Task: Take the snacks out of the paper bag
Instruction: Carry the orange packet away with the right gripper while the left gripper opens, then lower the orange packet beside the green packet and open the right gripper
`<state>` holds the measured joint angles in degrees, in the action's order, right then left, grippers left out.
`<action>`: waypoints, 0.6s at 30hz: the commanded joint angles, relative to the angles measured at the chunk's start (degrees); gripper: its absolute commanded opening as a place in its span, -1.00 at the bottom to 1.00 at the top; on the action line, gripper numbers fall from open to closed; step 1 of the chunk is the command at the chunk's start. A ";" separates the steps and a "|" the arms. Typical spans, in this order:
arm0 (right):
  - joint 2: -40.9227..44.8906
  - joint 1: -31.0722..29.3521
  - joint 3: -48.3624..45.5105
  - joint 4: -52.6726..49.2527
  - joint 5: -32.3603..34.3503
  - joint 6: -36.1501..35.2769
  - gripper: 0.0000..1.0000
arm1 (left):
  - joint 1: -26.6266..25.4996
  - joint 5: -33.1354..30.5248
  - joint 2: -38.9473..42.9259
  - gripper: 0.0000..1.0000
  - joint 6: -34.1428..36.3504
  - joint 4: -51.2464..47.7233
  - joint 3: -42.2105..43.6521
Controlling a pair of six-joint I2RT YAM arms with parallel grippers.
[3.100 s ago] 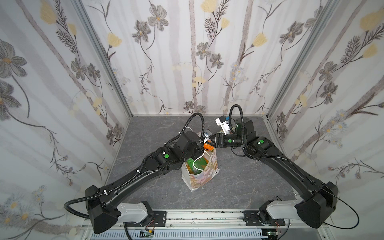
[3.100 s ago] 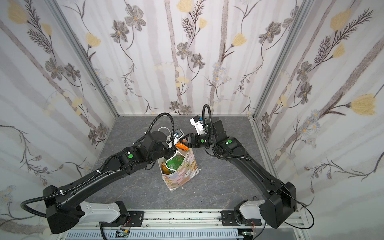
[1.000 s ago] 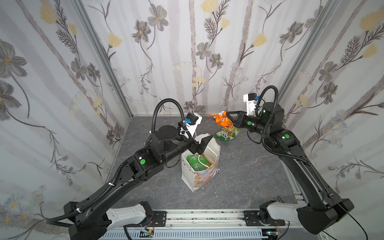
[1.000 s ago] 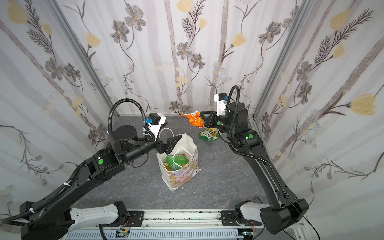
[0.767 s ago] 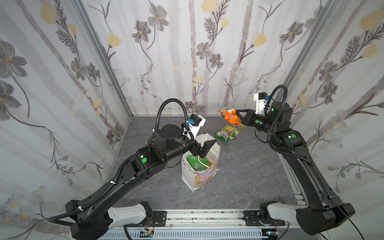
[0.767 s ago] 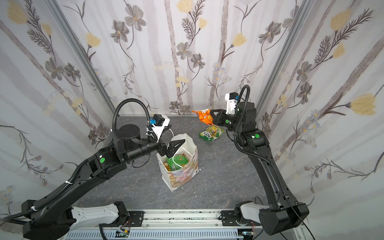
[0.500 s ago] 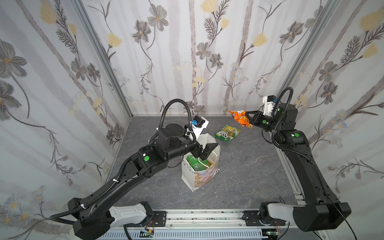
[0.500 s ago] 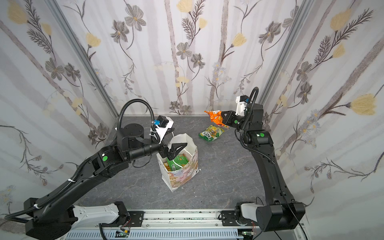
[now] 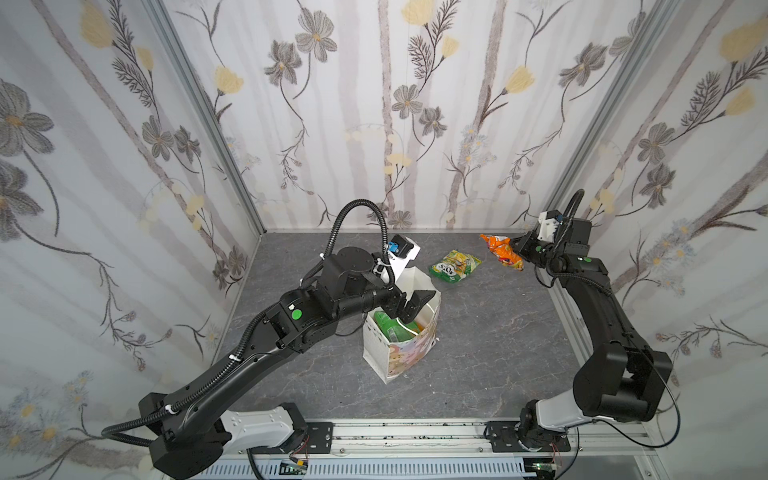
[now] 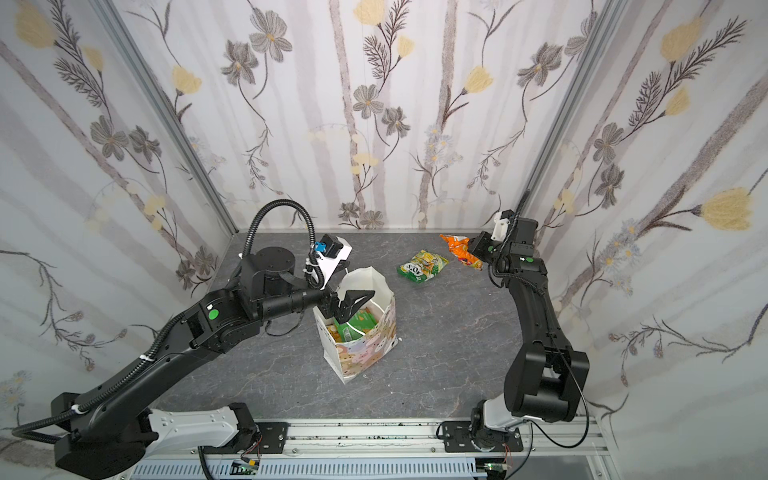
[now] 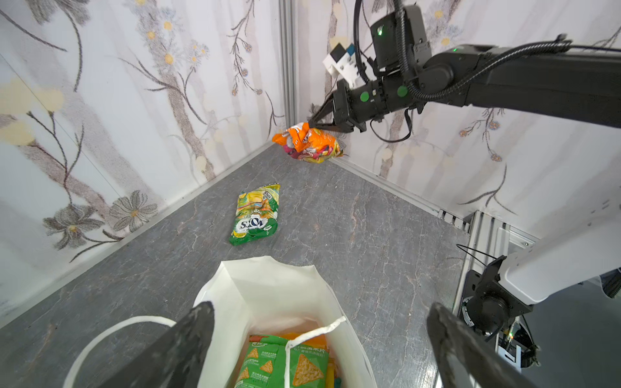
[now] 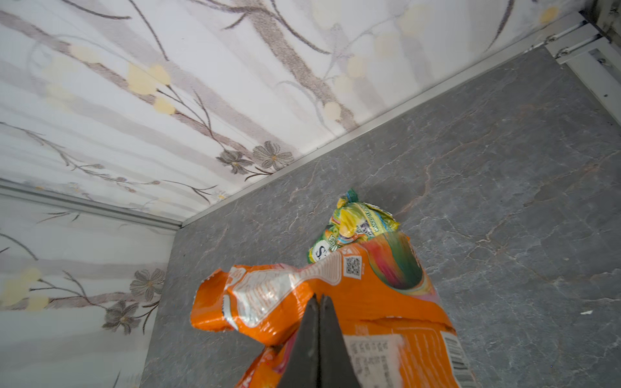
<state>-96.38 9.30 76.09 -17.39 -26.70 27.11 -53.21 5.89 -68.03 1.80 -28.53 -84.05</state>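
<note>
Both top views and left wrist overlook the paper bag (image 9: 411,353).

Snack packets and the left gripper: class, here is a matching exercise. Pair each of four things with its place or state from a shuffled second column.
Things:
1. orange crinkly plastic packet
2. green-yellow crinkly plastic packet
3. green plastic packet printed with triangular chips
4. left gripper

Places or states:
A. open above the white paper bag
B. lying on the grey table
C. pinched in the shut right gripper
D. inside the bag

Pairs: 1-C, 2-B, 3-D, 4-A
</note>
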 commanded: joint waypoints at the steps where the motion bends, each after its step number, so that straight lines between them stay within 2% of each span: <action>1: -3.05 1.16 1.30 4.09 3.73 -1.36 -1.00 | -0.01 -2.17 0.09 1.00 0.81 -0.46 -0.67; 11: -15.56 2.30 6.18 4.93 15.18 -1.95 -1.00 | 0.01 -7.45 0.00 1.00 0.74 -3.48 -1.29; 18: -23.34 2.27 8.32 4.44 14.00 -1.13 -1.00 | -0.01 -9.05 0.35 1.00 0.41 -4.51 -0.64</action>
<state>-118.30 11.64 83.55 -15.27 -12.88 25.89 -53.21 -1.80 -68.03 2.17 -32.51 -84.82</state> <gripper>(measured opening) 0.050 0.996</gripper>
